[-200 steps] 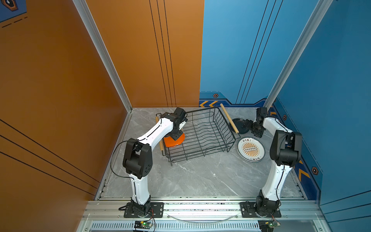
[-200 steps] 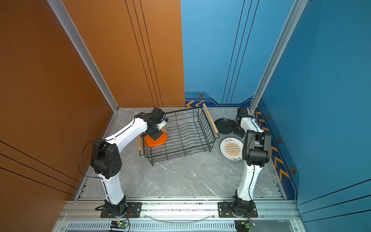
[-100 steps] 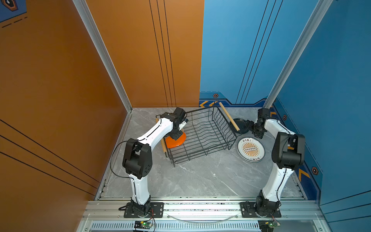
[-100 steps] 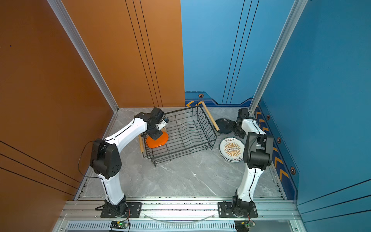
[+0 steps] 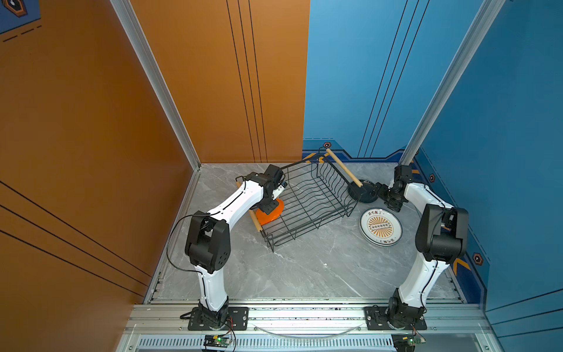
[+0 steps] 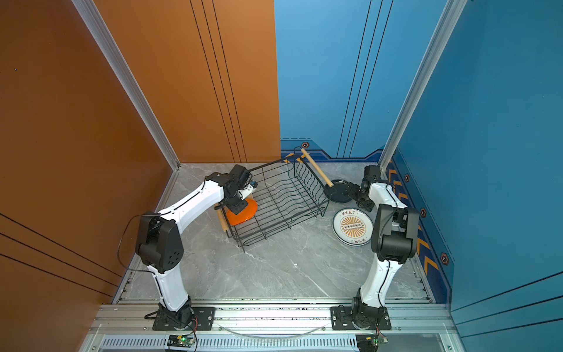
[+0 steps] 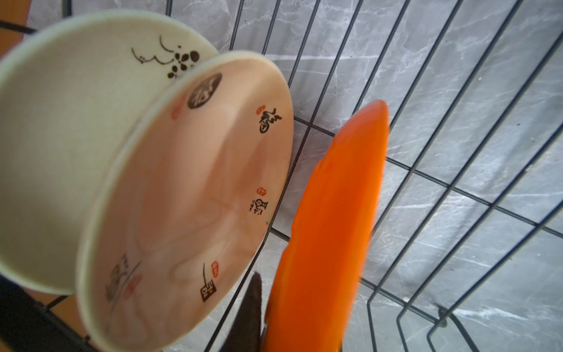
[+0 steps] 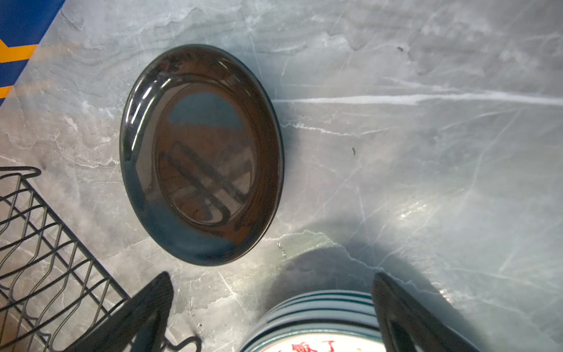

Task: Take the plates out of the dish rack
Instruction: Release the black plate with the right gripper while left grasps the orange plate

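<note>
The dish rack [image 5: 307, 226], black wire with wooden rod handles, sits skewed at the back of the table. At its left end my left gripper [image 5: 267, 204] is shut on a plain orange plate [image 5: 277, 208]. In the left wrist view the orange plate [image 7: 332, 213] stands edge-on in the left gripper [image 7: 292, 329]; one dark finger [image 7: 253, 304] shows. Two cream plates [image 7: 189, 195] with dark characters lean beside it. My right gripper [image 5: 377, 191] hangs open by a black plate [image 5: 365, 195] lying on the table. In the right wrist view its fingers [image 8: 146, 311] hold nothing.
A sunburst plate [image 5: 380, 227] with a dark striped rim lies flat on the table right of the rack, below the right gripper [image 8: 274, 304]. The rack's right handle [image 5: 342, 167] overhangs the black plate [image 8: 201, 152]. The orange wall stands close behind the left arm.
My left gripper has closed onto the orange plate. The rack's right end has shifted toward the back wall. The right gripper stayed open and moved slightly near the black plate.
</note>
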